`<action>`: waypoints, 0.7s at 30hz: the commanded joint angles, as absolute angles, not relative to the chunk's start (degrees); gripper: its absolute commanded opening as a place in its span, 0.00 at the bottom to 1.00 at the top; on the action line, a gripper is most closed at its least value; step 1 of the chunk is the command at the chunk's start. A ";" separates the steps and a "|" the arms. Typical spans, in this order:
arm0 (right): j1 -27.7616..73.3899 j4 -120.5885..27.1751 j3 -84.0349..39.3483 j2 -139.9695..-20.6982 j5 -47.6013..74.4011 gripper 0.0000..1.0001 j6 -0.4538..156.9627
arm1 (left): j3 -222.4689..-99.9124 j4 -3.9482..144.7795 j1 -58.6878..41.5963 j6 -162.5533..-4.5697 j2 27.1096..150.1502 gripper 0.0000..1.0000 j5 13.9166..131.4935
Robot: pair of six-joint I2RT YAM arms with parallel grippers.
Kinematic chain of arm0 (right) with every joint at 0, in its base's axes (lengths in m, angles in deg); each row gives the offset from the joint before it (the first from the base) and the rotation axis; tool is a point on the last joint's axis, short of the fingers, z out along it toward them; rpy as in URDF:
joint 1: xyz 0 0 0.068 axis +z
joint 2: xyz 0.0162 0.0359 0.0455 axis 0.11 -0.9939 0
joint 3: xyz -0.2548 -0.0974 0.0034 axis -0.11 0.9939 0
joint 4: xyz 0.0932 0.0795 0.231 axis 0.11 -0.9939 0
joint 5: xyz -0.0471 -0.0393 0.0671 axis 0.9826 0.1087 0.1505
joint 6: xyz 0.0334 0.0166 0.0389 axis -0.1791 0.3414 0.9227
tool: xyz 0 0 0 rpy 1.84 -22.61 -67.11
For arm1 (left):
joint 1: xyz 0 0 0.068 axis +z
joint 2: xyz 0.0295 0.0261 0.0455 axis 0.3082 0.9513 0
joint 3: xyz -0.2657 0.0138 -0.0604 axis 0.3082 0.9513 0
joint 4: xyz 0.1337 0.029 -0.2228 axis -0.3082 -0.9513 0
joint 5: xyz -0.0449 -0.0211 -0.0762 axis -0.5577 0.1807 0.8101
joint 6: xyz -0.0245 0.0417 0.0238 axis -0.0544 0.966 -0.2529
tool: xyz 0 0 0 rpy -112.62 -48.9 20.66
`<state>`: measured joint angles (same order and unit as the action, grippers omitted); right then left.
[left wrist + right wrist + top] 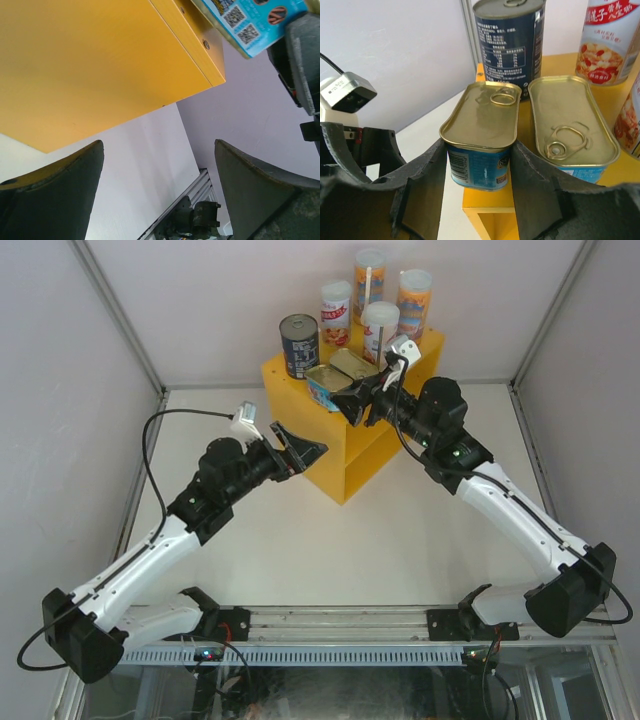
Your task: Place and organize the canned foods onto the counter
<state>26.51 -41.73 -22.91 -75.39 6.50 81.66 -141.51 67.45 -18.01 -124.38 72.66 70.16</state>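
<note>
My right gripper (477, 150) is shut on a flat gold-topped tin with a blue label (481, 112). Its near end overhangs the front corner of the yellow counter (490, 197). A second flat tin (570, 120) lies on the top just right of it, and a dark round tin (509, 45) stands behind. From above, the held tin (325, 380) sits at the counter's (310, 430) front edge, with several tall slim cans (380, 330) upright at the back. My left gripper (305, 452) hangs open and empty beside the counter's left wall (90, 65).
White enclosure walls rise close behind the counter and on both sides. The left wrist camera (347, 92) shows just left of the held tin. The arm bases and a metal rail (340, 620) run along the near edge.
</note>
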 commanded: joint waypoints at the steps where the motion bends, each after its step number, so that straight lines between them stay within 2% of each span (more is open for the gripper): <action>1: 26.04 -40.17 -22.74 -73.87 6.30 0.28 80.91 | -140.40 70.10 -17.69 -125.24 70.51 0.94 69.55; 14: 23.87 -42.16 -22.73 -74.14 4.66 0.30 80.93 | -139.87 69.84 -17.64 -125.64 69.60 0.94 69.51; 21: 20.50 -42.85 -22.73 -74.94 -2.35 0.33 81.72 | -139.59 69.89 -17.69 -125.92 69.65 0.94 69.58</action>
